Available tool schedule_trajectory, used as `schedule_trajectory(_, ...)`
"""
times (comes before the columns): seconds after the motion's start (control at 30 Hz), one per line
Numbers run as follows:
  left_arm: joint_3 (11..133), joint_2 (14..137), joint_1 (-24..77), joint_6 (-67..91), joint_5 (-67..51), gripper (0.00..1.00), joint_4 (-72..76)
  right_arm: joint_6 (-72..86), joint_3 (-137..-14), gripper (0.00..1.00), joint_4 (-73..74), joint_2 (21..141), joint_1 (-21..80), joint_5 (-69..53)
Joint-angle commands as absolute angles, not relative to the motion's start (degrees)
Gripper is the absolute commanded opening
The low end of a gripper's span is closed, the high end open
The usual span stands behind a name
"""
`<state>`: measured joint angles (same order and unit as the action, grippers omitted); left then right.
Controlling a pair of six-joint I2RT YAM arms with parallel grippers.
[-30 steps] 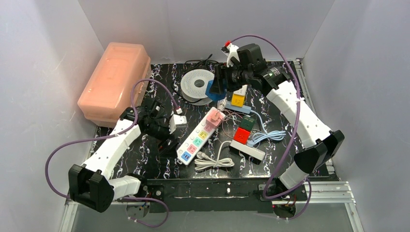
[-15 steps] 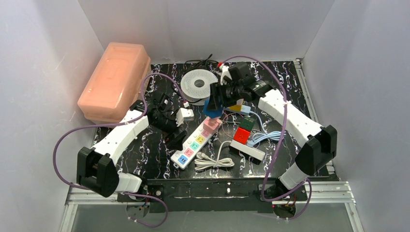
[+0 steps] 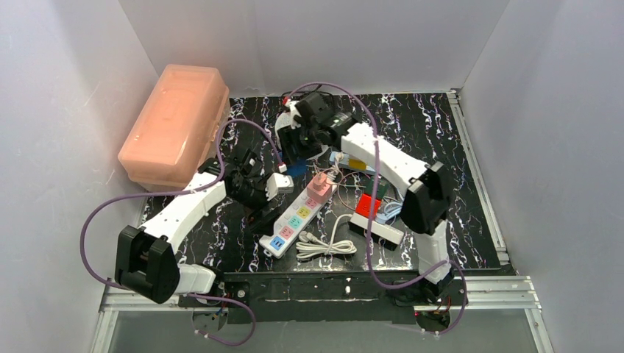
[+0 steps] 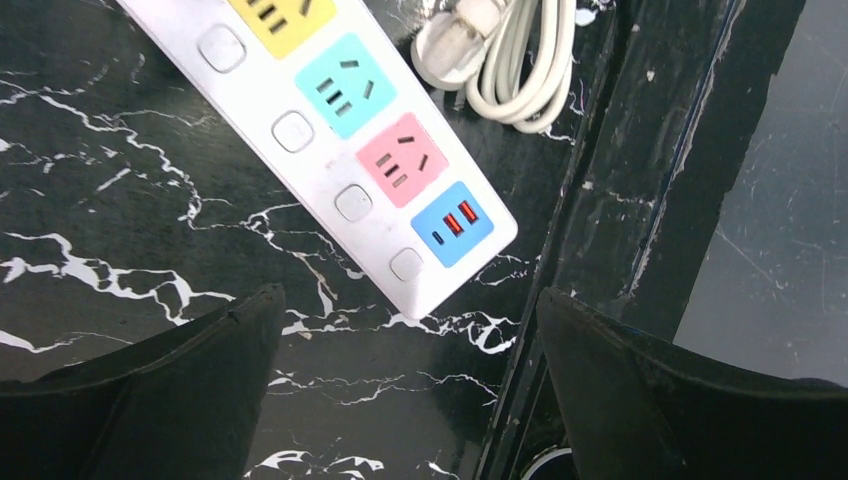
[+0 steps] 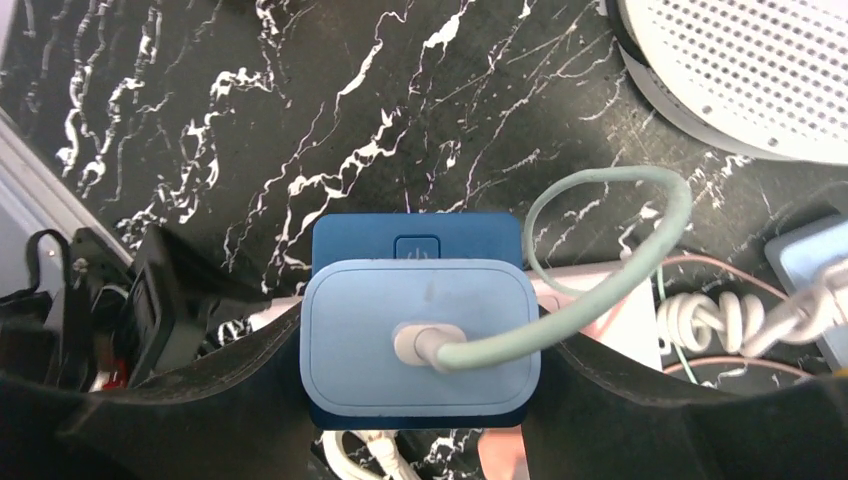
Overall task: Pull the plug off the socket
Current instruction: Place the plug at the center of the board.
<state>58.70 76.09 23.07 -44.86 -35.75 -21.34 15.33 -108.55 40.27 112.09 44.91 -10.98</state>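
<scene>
Top external view: on the black marble table (image 3: 441, 147), a pink storage box (image 3: 175, 121) stands at the 10 o'clock edge. A white power strip (image 3: 294, 217) lies diagonally near the centre, carrying a pink plug (image 3: 318, 184) at its 1 o'clock end. A coiled white cable (image 3: 327, 246) lies just beside the strip at 5 o'clock. The left gripper (image 3: 261, 215) hangs at 9 o'clock of the strip, close to its near end. The right gripper (image 3: 293, 151) is at 12 o'clock of the strip, with the dark-blue socket cube (image 3: 297, 169) directly below it and above the strip's far end. Left wrist view: the two fingers (image 4: 150, 400) stand spread wide at 7 and 5 o'clock, with only bare marble between them. The strip's end with its USB ports lies at 12 o'clock of the gap, apart from both fingers, and the coiled cable is at 1 o'clock. Right wrist view: a light-blue plug (image 5: 420, 345) sits flat on the face of the socket cube, whose upper edge shows at 12 o'clock of the plug. The fingers (image 5: 200, 400) press against the plug's 9 and 3 o'clock sides, pinching it. A pale green cable (image 5: 608, 176) leaves the plug's centre and loops toward 2 o'clock. A white perforated disc (image 5: 740, 70) lies at 1 o'clock.
</scene>
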Motion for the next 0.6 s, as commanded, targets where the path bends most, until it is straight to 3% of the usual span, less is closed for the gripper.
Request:
schedule_trajectory(0.0,55.7,73.6,23.2,-47.2,-35.8,0.98,-27.7,13.7,-117.5,0.08,47.1,117.5,47.1,-8.6)
schedule_trajectory(0.5,50.0,66.8,23.2,-53.3,-35.1,0.98,-28.7,14.2,-118.8,0.18,45.9,127.7,48.7,-6.3)
schedule_trajectory(0.57,50.0,66.9,23.1,-53.5,-35.2,0.98,-28.6,14.0,-119.8,0.23,45.9,128.6,48.7,-6.1)
